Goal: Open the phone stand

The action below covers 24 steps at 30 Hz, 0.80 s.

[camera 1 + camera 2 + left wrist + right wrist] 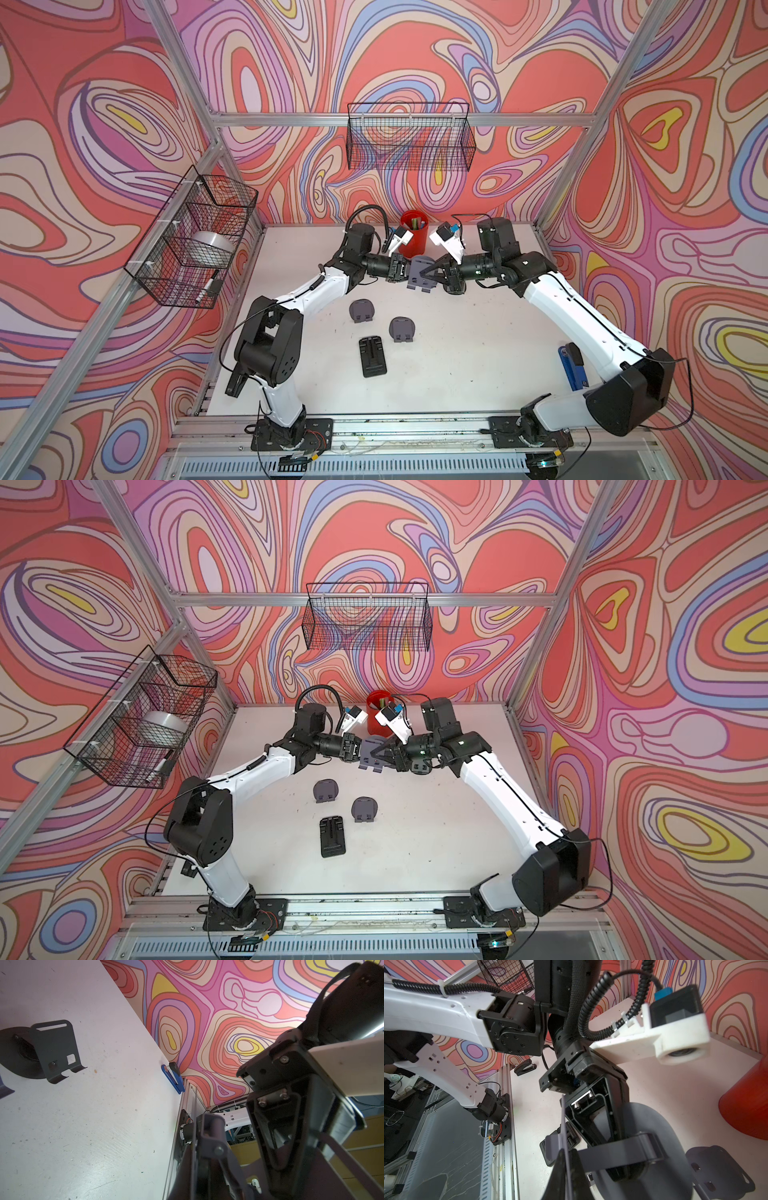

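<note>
A grey phone stand [420,264] hangs above the table's back middle, held from both sides, as both top views show. My left gripper [410,272] is shut on its round base [654,1126]. My right gripper [423,275] is shut on its thin plate [564,1147], seen edge-on between my dark fingertips. A grey hinge arm [623,1153] links base and plate, standing partly apart. In the left wrist view the stand's hinge [212,1132] sits just past my left gripper [207,1178], with the right gripper's fingers [276,1132] beside it.
Two more grey stands [361,311] [402,329] and a flat black one [372,356] lie on the table in front. A red cup [414,239] stands right behind the grippers. A blue stapler [571,368] lies by the right arm. Wire baskets [409,137] [195,237] hang on the walls.
</note>
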Motion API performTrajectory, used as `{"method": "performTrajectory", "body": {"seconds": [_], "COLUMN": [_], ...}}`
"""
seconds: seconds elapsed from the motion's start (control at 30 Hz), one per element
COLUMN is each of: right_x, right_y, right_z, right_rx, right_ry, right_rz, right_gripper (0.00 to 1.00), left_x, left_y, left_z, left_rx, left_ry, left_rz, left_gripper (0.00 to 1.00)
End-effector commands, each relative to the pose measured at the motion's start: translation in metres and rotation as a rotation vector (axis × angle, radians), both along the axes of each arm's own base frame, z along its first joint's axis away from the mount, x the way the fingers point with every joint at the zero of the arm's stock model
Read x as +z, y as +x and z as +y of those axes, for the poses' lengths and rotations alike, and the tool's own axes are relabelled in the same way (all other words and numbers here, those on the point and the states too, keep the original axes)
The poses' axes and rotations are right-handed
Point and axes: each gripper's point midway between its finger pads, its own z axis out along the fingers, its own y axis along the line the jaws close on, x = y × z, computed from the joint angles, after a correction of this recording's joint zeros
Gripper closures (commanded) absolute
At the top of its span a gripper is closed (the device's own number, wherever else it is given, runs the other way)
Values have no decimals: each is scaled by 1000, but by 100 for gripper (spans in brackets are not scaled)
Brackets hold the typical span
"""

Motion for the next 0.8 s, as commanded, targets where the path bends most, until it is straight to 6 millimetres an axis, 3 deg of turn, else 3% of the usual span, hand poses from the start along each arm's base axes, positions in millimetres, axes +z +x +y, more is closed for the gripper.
{"method": "performTrajectory", "body": {"seconds": [0.0, 0.27, 0.33, 0.57, 0.63, 0.77], "right_x": [1, -1, -2, 3, 11, 24], "right_y": [-3, -4, -2, -1, -2, -4], "right_z": [1, 1, 1, -6, -12, -23], "right_rx": [-4, -5, -13, -89, -127, -208], "right_ry": [-26, -34, -38, -36, -22, -9], "right_rz": [-15, -12, 1, 5, -19, -41], "right_gripper": [94, 94, 84, 29, 21, 17], "left_x": [-21, -26, -25, -21, -28, -49], "left_y": [20, 21, 22, 36, 44, 60], "left_z": [5, 5, 6, 9, 12, 19], "left_rx": [112, 126, 132, 160, 169, 188], "left_ry": [67, 70, 67, 57, 56, 44], "left_rz": [97, 114, 106, 16, 5, -6], "left_gripper": [100, 100, 100, 100, 100, 100]}}
